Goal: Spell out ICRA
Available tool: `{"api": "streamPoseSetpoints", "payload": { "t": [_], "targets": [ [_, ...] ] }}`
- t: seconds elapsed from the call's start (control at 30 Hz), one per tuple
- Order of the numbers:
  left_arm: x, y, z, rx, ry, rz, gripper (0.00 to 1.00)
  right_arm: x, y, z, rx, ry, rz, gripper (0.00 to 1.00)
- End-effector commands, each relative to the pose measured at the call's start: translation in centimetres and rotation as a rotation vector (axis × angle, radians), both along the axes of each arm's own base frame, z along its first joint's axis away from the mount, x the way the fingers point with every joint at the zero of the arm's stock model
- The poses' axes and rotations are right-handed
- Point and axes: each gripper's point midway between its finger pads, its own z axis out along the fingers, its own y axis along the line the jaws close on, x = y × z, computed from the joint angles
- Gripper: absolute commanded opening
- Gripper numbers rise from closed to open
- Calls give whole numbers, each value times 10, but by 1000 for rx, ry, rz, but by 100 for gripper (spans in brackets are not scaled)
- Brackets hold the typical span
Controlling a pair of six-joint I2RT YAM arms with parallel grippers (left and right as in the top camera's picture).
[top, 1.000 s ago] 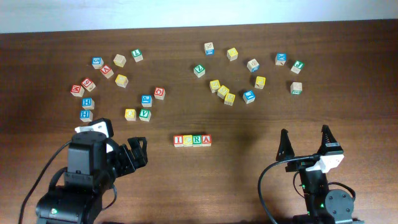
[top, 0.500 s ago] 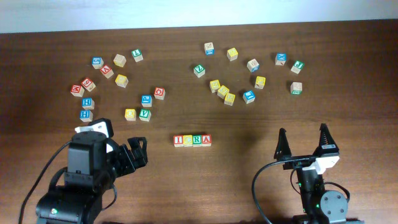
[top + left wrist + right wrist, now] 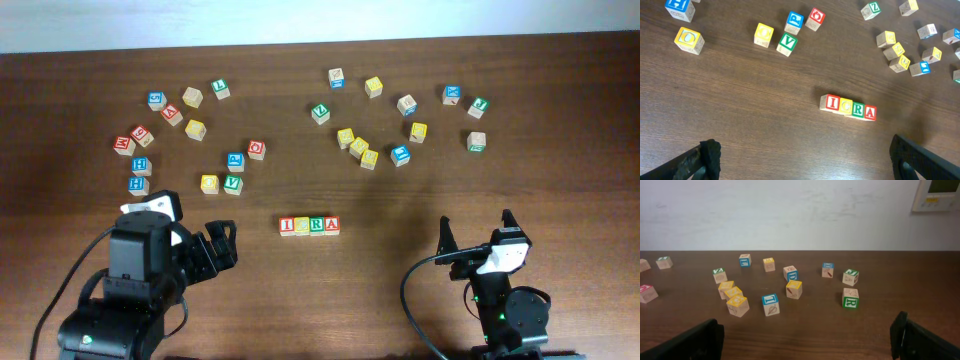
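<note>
Four wooden letter cubes stand side by side in a row reading ICRA [image 3: 309, 225] near the table's front middle. The left wrist view shows them as red I [image 3: 832, 103], yellow C [image 3: 845, 105], green R [image 3: 858, 109] and red A [image 3: 869, 112]. My left gripper [image 3: 222, 238] sits to the left of the row, open and empty, its jaws wide apart over bare wood [image 3: 805, 150]. My right gripper [image 3: 476, 222] is well to the right of the row, open with nothing between its fingers [image 3: 807, 330]. The row is outside the right wrist view.
Loose letter cubes lie in two scattered groups across the back of the table, one at the left around a green V cube [image 3: 232, 184] and a red cube [image 3: 256, 149], one at the right [image 3: 400, 154]. A green cube [image 3: 850, 298] stands ahead of my right gripper. Beyond the table is a white wall.
My right gripper has moved down toward the table, staying open. The left arm and the cube row have not moved.
</note>
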Motion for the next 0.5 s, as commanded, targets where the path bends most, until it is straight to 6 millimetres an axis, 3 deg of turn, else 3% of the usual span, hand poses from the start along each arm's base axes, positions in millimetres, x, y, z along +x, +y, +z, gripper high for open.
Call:
{"api": "streamPoseSetpoints", "payload": {
  "t": [0.0,0.47],
  "targets": [
    [0,3,-2,3,2,18,99,0,2,-2,-9,3,8,98],
    [-1,3,-2,3,6,18,99,0,0,-3,-11,6,-3,98]
  ]
}}
